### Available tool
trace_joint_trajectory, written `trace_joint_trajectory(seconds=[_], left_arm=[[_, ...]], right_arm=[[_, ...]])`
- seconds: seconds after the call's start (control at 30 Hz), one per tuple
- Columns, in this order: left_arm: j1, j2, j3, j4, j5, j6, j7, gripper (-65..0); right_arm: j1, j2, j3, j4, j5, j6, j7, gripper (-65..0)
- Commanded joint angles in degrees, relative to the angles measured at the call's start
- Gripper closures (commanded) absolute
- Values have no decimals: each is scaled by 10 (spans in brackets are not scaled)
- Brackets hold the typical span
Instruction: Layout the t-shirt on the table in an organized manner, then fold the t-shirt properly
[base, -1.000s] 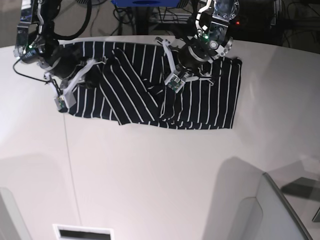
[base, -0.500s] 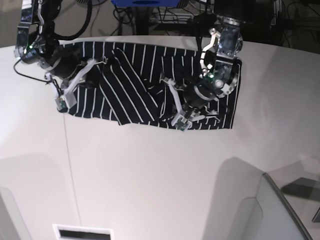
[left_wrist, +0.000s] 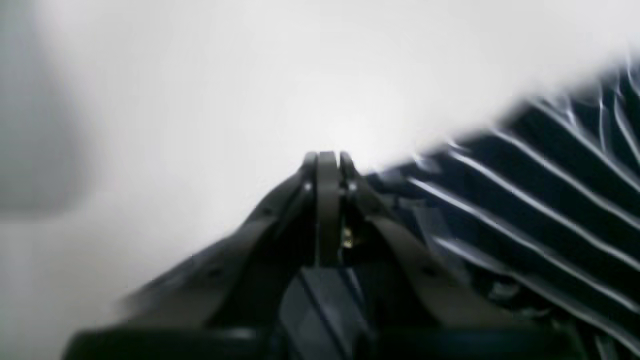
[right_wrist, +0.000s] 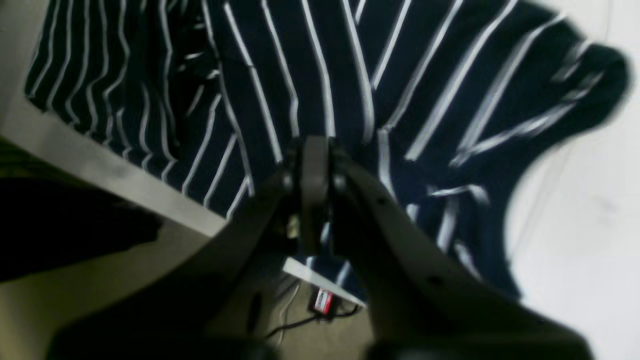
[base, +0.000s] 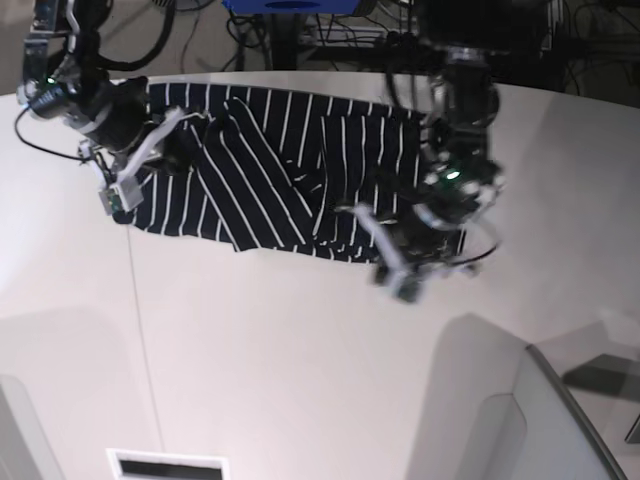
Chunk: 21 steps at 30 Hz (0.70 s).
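We see the t-shirt (base: 290, 180) spread on the table (base: 300, 360). The left gripper (left_wrist: 327, 160) is clenched over its near hem. We find the right gripper (right_wrist: 314, 150) clenched too, empty.

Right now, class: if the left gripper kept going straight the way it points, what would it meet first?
Probably only the bare table. In the wrist view the left gripper, shut, points out over white tabletop, with the t-shirt off to its side. The picture is blurred, so depth is uncertain.
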Motion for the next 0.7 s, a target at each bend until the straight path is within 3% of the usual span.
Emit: trace_joint_trajectory(seconds=[0.0, 0.07, 0.13, 0.2, 0.23, 0.27, 0.4, 0.5, 0.67], left_arm=[[26, -15, -22, 21, 4, 1, 3, 0], [68, -37, -60, 42, 4, 1, 1, 0], [109, -65, -103, 46, -16, 1, -1, 0], [139, -95, -152, 44, -71, 1, -1, 0], [154, -108, -178, 40, -112, 1, -1, 0], [167, -125, -203, 31, -153, 1, -1, 0], [182, -177, -267, -18, -276, 1, -1, 0], [181, -190, -277, -41, -276, 1, -10, 0], [177, -190, -218, -92, -225, 1, -112, 0]], right_arm=[[3, -1, 19, 11, 10, 1, 16, -99], [4, -11, 52, 5, 10, 1, 18, -218], [10, -22, 104, -12, 10, 8, 18, -377], [24, -25, 148, -38, 10, 52, 14, -503], [32, -28, 170, -57, 10, 89, 13, -545], [43, -28, 191, -79, 10, 133, 12, -563], [94, -25, 250, -200, 9, 141, -25, -563], [124, -23, 290, -275, 7, 141, -41, -563], [129, -6, 277, -310, 8, 141, -60, -561]])
